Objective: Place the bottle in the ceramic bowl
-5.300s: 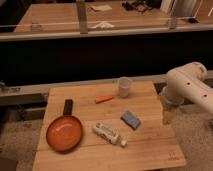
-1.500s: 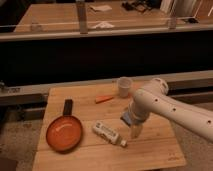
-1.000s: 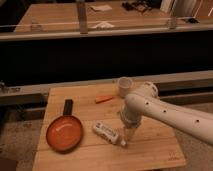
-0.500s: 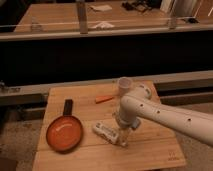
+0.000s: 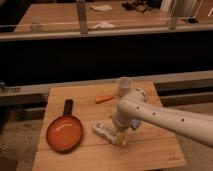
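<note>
Overhead-oblique view of a wooden table (image 5: pixel 150 150) with a single white robot arm (image 5: pixel 170 117) entering from the right edge and bending downward at the table's centre. The gripper (image 5: pixel 120 134) is held above the tabletop over the right end of the bottle (image 5: pixel 105 131); whether the gripper is spread or pinching the bottle cannot be told from this view. The bottle, white with a printed label, lies on its side on the bare wood near the centre of the table, its long axis running from far left to near right. The ceramic bowl (image 5: pixel 65 133), a shallow orange-red dish with a dark rim, sits left of the bottle and apart from it, with nothing inside; its short black handle (image 5: pixel 67 106) points toward the far edge. A translucent plastic cup (image 5: pixel 123 86) stands upright near the far edge, just beyond the arm's elbow. A small orange object (image 5: pixel 104 99) lies on the wood to the left of the cup, between the cup and the bowl's handle. Beyond the table runs a dark barrier, and past it a second wooden surface (image 5: pixel 55 17) carrying scattered papers
</note>
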### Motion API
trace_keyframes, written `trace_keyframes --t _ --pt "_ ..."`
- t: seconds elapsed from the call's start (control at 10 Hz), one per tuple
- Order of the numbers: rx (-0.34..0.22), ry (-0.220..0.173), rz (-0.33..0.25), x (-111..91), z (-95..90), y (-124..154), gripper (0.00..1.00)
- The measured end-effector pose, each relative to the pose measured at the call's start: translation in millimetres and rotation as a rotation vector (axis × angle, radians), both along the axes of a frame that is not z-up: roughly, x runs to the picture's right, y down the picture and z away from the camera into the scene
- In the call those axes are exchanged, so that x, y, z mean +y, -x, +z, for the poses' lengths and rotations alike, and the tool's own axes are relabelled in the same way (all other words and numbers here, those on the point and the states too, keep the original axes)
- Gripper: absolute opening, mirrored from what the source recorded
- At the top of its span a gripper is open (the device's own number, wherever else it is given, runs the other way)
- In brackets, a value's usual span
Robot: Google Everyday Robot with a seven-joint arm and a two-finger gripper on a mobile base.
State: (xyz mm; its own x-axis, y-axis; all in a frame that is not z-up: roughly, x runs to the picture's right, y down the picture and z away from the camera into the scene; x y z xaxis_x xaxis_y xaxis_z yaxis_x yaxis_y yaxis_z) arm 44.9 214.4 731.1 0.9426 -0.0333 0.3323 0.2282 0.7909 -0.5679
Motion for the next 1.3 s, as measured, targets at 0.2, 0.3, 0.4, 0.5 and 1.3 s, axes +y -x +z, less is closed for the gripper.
trace_keyframes --t 0.2,0.3,0.4,0.5,1.3 --pt "-0.009 -0.001 -0.003 5 8.9 5 0.8" --pt "-0.01 0.001 0.0 6 13.1 5 0.8" --pt "-0.014 0.002 -0.001 7 16.8 8 0.8" --pt "-0.018 0.003 -0.003 8 19.2 10 0.8" --pt "-0.025 0.019 0.009 17 42.3 9 0.8"
